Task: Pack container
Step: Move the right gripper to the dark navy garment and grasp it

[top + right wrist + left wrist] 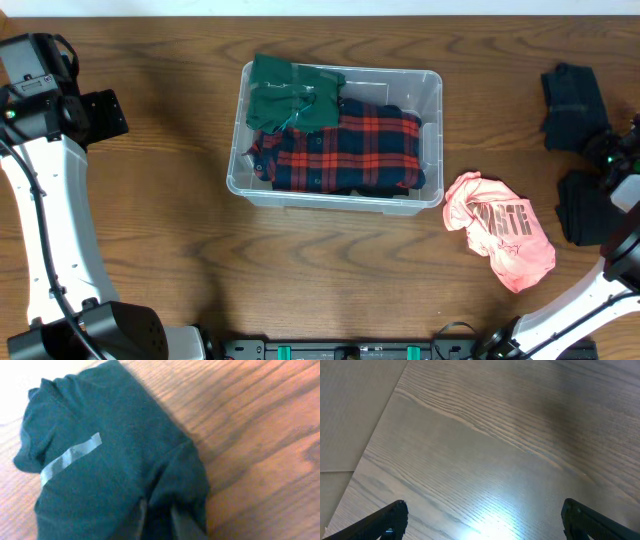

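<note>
1. The left hand (484,521) is held over bare wooden surface (150,260), well apart from everything to be packed. Its fingers are spread wide and nothing is gripped.
2. The container (432,120) is placed at the middle of the surface, toward the far edge. Two garments are already lodged in it: a green garment (290,95) at its far left end and a red and navy plaid shirt (350,150) across most of the floor. This part of the packing is judged done.
3. A pink garment (500,238) is left crumpled on the surface just beside the container's near right corner. It is not yet packed.
4. Dark cloth (572,105) is seen at the far right, well apart from the container, and is also unpacked. It is two separate pieces.
5. The right hand (612,150) is lowered onto that dark cloth. It is closing on the cloth.
6. The task is judged roughly half done.
</note>
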{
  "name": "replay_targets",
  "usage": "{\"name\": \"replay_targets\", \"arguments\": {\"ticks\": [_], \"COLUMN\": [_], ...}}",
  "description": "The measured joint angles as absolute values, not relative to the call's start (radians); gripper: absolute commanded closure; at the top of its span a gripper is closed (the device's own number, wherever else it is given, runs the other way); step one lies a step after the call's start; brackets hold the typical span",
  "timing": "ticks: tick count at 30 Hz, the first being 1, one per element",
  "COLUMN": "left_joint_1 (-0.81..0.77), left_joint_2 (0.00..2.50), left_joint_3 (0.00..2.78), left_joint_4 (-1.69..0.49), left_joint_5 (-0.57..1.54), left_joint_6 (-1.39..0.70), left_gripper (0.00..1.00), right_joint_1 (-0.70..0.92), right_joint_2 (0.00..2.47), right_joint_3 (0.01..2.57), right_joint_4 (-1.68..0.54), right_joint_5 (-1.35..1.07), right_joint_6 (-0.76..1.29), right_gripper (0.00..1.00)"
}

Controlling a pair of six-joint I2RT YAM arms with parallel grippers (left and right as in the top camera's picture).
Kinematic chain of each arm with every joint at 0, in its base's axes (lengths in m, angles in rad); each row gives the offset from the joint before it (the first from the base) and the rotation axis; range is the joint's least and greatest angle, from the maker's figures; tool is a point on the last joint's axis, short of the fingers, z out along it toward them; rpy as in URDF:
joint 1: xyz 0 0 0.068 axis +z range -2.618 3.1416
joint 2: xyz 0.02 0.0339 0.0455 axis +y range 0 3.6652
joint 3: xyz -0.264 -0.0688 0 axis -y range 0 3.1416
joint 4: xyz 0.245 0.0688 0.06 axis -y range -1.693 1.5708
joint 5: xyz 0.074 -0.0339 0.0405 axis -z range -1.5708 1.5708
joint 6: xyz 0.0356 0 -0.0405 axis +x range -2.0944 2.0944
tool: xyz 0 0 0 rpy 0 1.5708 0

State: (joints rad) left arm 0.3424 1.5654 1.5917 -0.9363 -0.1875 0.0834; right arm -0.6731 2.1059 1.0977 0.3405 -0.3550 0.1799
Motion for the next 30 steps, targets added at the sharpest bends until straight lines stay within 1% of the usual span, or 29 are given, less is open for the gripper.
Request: {"name": "replay_targets", "arguments": {"ticks": [3,12,21,30], "left_joint_1": [0.342,0.342,0.342,0.342], "left_joint_2": [1.565,1.565,1.565,1.565], "left_joint_3": [1.592,1.592,1.592,1.592], "left_joint_4": [-0.936,-0.936,-0.936,-0.936], "left_joint_5": [-0.187,-0.187,-0.187,-0.187], "left_joint_6": [0.083,0.083,0.083,0.083], "left_gripper": [0.02,0.02,0.02,0.02], "right_joint_1": [-0.662,-0.661,-0.637,-0.482], "right_joint_2": [2.106,2.062,1.788,1.579], "right_joint_3": [1.098,1.097,1.097,1.097], "right_joint_4": [0.342,0.329,0.257,0.184], "right_joint_5": [-0.362,-0.425,-0.560,-0.612], "right_joint_6": [0.197,0.307,0.388,0.402], "right_gripper": [0.99,0.99,0.99,0.99]}}
